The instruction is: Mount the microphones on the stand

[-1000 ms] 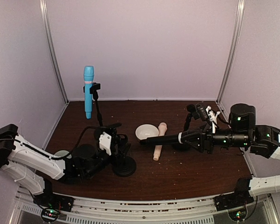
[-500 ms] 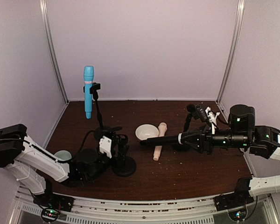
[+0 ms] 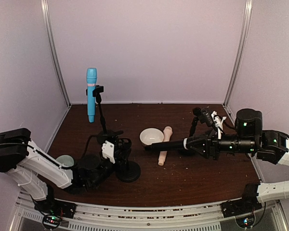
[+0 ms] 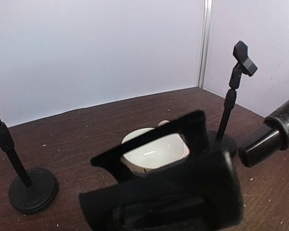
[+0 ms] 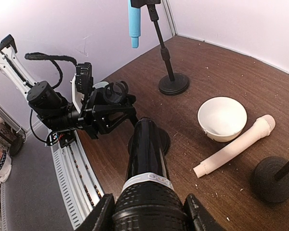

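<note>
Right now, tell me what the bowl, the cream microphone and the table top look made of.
Bowl: glossy white, ceramic or hard plastic, judging by the sheen inside. Cream microphone: matte, smooth, likely plastic; no glare. Table top: dark brown with faint grain, wood or wood-look laminate, speckled with pale crumbs.

We count three microphones: the blue microphone (image 3: 91, 94), the black microphone (image 3: 176, 142) and the cream-pink microphone (image 3: 162, 156). We count three stands: the far left stand (image 3: 101, 113), the near stand (image 3: 128, 172) and the right stand (image 3: 197, 112). We count two bowls: the white bowl (image 3: 151, 136) and the pale green bowl (image 3: 62, 159).
</note>
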`<state>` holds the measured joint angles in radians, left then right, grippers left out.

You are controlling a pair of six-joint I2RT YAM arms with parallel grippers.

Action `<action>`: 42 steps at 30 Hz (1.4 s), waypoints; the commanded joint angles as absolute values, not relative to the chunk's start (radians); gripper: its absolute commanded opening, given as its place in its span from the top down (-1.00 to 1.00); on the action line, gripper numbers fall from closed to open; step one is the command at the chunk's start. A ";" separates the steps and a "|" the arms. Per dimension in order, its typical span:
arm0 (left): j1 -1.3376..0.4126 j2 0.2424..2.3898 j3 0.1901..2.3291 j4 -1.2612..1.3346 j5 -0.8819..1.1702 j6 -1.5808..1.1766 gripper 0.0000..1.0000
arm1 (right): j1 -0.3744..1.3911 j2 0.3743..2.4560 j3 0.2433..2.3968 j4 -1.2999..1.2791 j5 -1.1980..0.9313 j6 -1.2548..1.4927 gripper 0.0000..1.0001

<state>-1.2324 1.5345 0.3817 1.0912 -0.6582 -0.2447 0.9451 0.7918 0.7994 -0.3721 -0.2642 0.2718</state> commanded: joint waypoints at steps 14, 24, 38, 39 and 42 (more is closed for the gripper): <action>-1.237 1.586 0.351 1.268 -0.615 -0.233 0.99 | 0.980 0.815 0.905 -0.307 -0.284 0.253 0.93; -1.238 1.582 0.367 1.263 -0.576 -0.233 1.00 | 1.018 0.887 0.986 -0.347 -0.221 0.204 0.97; -1.238 1.576 0.426 1.150 -0.564 -0.245 1.00 | 1.047 0.944 1.014 -0.352 -0.244 0.148 1.00; -1.238 1.573 0.431 1.137 -0.563 -0.247 1.00 | 1.048 0.950 1.017 -0.351 -0.240 0.147 1.00; -1.238 1.565 0.439 1.111 -0.562 -0.252 1.00 | 1.055 0.974 1.032 -0.364 -0.221 0.139 1.00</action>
